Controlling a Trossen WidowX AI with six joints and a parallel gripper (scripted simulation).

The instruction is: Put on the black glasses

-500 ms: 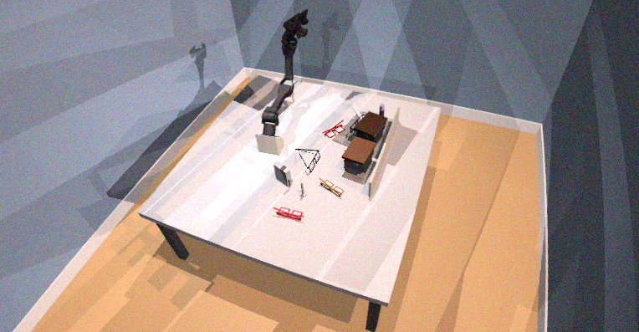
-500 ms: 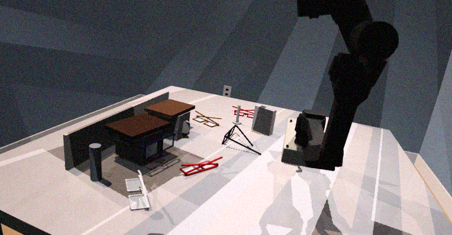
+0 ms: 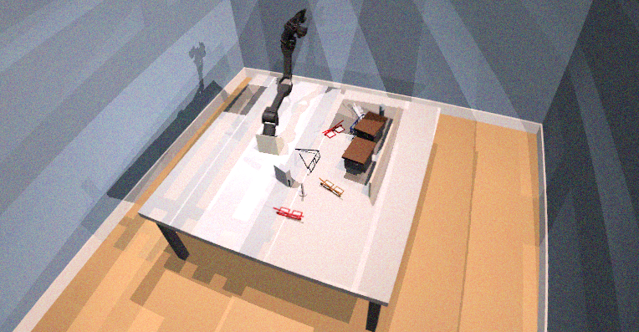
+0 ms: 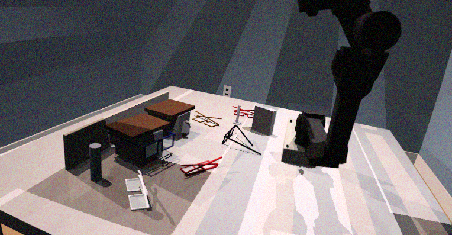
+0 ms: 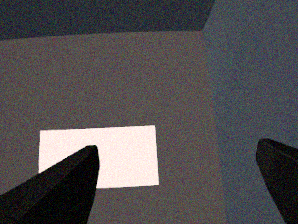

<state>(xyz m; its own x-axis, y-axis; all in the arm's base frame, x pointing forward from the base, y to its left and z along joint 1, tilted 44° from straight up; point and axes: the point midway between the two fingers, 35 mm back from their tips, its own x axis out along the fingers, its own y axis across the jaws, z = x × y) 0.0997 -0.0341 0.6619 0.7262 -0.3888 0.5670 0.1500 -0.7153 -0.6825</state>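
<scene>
The black glasses (image 3: pixel 308 150) (image 4: pixel 244 135) rest on the table with their temples spread, between the arm's base and the two brown-topped dark stands. A grey head-like shape (image 4: pixel 183 124) is at the front of the farther stand in the exterior view. The nearer stand's front bears blue glasses (image 4: pixel 173 139); the head behind them is hard to make out. No yellow tag can be told in any view. My gripper (image 3: pixel 306 21) (image 5: pixel 178 152) is open and empty, raised high above the table and far from the black glasses. Its fingertips are out of frame in the exterior view.
Red glasses (image 3: pixel 289 213) (image 4: pixel 199 167), orange glasses (image 3: pixel 331 187) (image 4: pixel 206 119) and white glasses (image 4: pixel 139 201) lie around. A grey block (image 3: pixel 282 176) (image 4: pixel 264 120), a thin post (image 3: pixel 302 190) (image 4: pixel 238 114), a dark cylinder (image 4: pixel 95 162) and a low wall (image 4: pixel 84 144) stand on the table.
</scene>
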